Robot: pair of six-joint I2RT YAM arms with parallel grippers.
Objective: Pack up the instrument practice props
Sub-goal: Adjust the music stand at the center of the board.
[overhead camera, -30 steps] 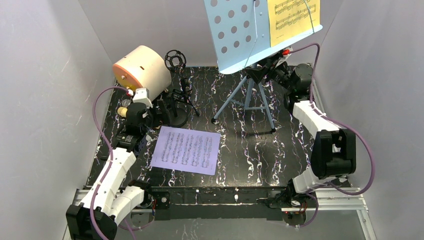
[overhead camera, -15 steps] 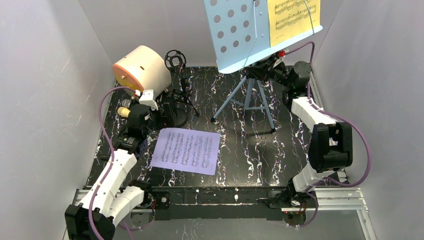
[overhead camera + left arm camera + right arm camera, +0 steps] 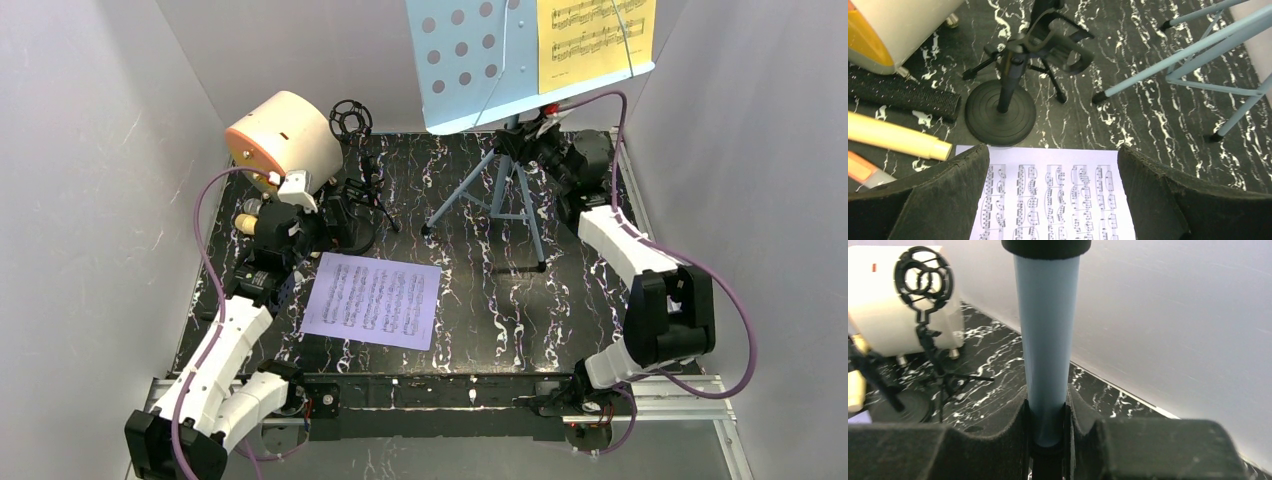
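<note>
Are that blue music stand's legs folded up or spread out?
Spread out: the blue music stand shows legs splayed apart from its pole, feet well separated.

We see soft, even light from above in the overhead view. The white walls (image 3: 90,150) look pale grey without glare, and shadows barely show on the black marbled table (image 3: 480,310). The blue music rack (image 3: 470,60) is cut off at the top edge. In the left wrist view the lavender score sheet (image 3: 1048,185) is sharp, while the finger pads (image 3: 923,200) in the bottom corners blur. In the right wrist view the rack's tube (image 3: 1047,340) at centre is soft and close to the lens.
</note>
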